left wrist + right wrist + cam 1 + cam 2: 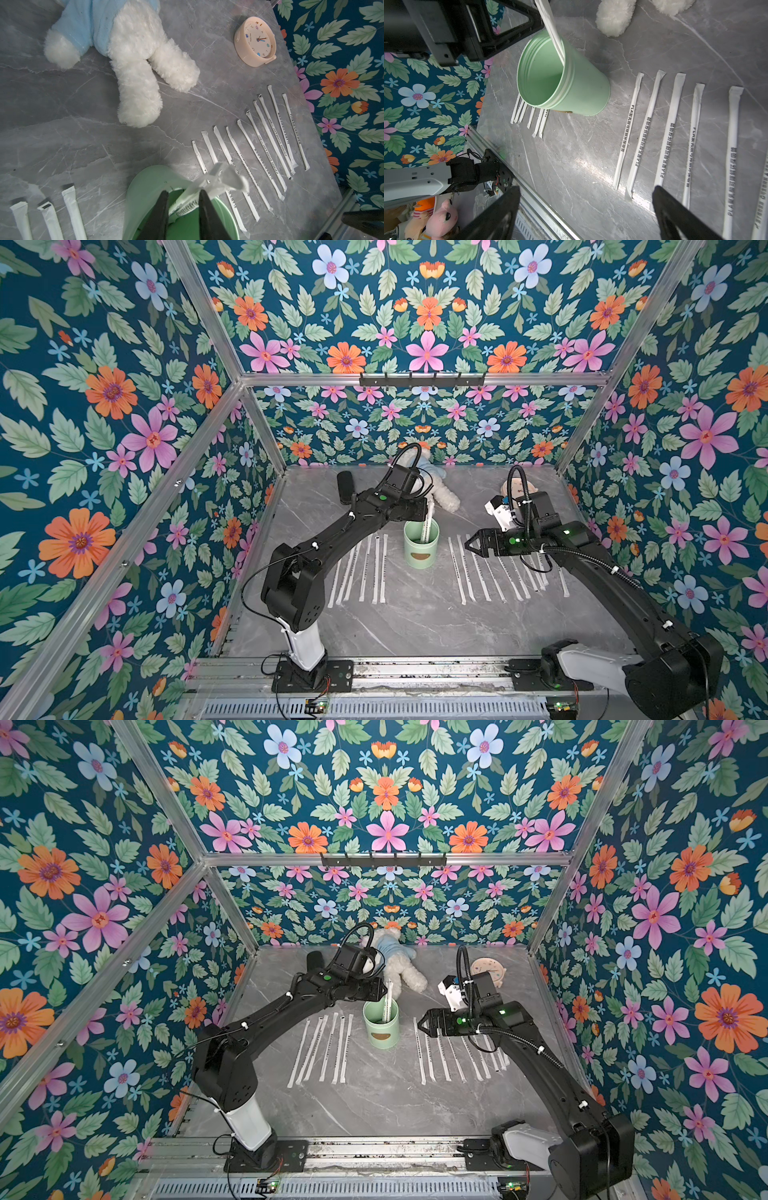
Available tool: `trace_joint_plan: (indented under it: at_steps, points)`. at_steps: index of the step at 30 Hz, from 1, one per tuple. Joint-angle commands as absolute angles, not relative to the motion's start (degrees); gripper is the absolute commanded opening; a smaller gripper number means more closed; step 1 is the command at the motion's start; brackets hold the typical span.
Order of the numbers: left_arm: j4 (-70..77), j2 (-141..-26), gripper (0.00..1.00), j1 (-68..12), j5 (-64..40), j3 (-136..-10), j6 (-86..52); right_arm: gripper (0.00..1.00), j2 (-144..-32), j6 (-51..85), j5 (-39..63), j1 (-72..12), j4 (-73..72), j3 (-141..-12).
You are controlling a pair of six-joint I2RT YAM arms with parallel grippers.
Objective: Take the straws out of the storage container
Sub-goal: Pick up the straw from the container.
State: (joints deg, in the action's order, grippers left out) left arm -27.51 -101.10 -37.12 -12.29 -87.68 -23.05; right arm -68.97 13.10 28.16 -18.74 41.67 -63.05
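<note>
Straws [365, 568] are lying in a row on the tabletop [415, 622] at left; the left hand [183, 193] is part open around the straws standing in the cup [420, 556]; another row [482, 572] is lying beneath the spread right hand [583, 192].

The left gripper [383, 988] is part open around the tops of the wrapped straws [387, 1006] standing in the mint-green storage container [381, 1031] at the middle of the grey marble table [374, 1110], while the right gripper [420, 1024] hangs just beside the container, jaws spread and empty. More straws lie flat on either side, a short row [324, 1048] by the left arm and a longer row [457, 1052] partly under the right arm; a white plush toy [397, 965] and a pinkish round clock [489, 969] lie at the back
</note>
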Motion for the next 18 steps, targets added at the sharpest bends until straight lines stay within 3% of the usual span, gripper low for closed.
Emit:
trace_joint_plan:
  at_steps: [1,18]
  points:
    - [-27.34,-100.68,0.28,-37.26,-11.45,-87.71,-23.46,0.99,-69.1,12.87,28.63,-18.81,40.78,-62.75]
    - [-28.91,-101.8,0.28,-37.28,-7.88,-89.04,-22.08,0.99,-70.45,13.36,29.35,-18.81,40.17,-63.19]
